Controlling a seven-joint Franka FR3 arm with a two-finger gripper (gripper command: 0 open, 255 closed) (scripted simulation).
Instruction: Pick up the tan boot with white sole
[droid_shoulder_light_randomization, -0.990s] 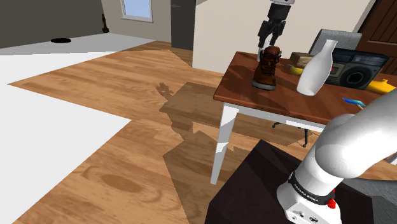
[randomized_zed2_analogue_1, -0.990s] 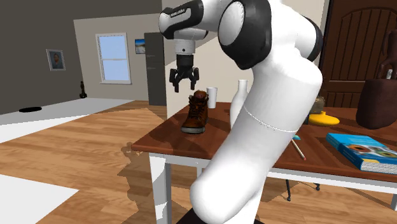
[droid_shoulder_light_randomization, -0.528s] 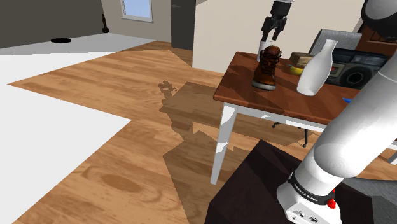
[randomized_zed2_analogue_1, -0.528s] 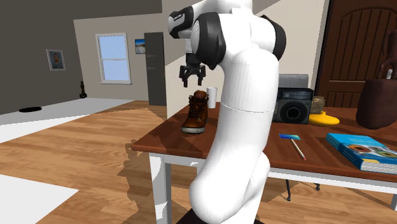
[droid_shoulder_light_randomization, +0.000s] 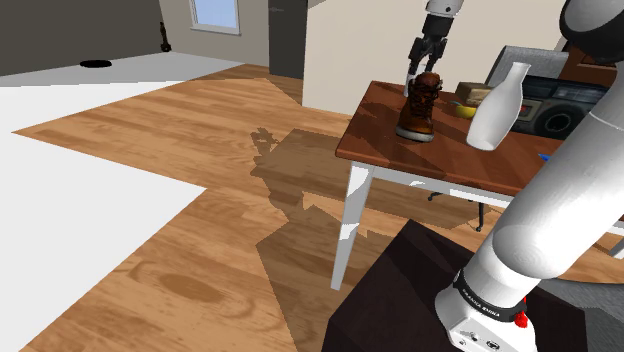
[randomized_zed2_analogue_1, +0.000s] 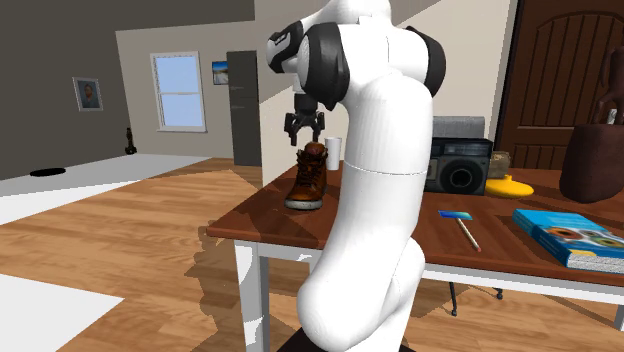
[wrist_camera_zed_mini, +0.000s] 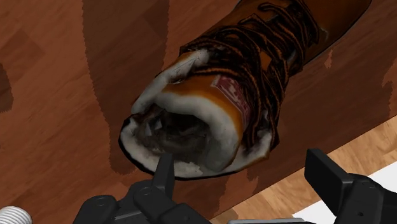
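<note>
A reddish-brown lace-up boot (droid_shoulder_light_randomization: 418, 104) with a pale sole stands upright on the dark wooden table (droid_shoulder_light_randomization: 374, 135), near the table's edge at the shoulder view's left. My gripper (droid_shoulder_light_randomization: 427, 60) hangs open just above the boot's collar, pointing down. The second exterior view puts the gripper (randomized_zed2_analogue_1: 305, 134) right over the boot (randomized_zed2_analogue_1: 308, 177), with its fingertips close to the top. Looking along the gripper (wrist_camera_zed_mini: 245, 175), the boot (wrist_camera_zed_mini: 222, 95) shows a white fleecy lining. Its opening lies just beyond the fingers (wrist_camera_zed_mini: 164, 173), which stand wide apart and touch nothing.
A tall white bottle (droid_shoulder_light_randomization: 497, 105) stands to the shoulder view's right of the boot, with a black radio (droid_shoulder_light_randomization: 560, 108) and a yellow object (droid_shoulder_light_randomization: 598, 134) behind. A white cup (randomized_zed2_analogue_1: 333, 152) stands just beyond the boot. A blue book (randomized_zed2_analogue_1: 568, 236) and brown bag (randomized_zed2_analogue_1: 596, 150) lie farther along.
The gripper has shifted mostly sideways, at about the same low height, to just over the boot's collar, still open. The arm's upper links have swung across both exterior views. The boot has not moved.
</note>
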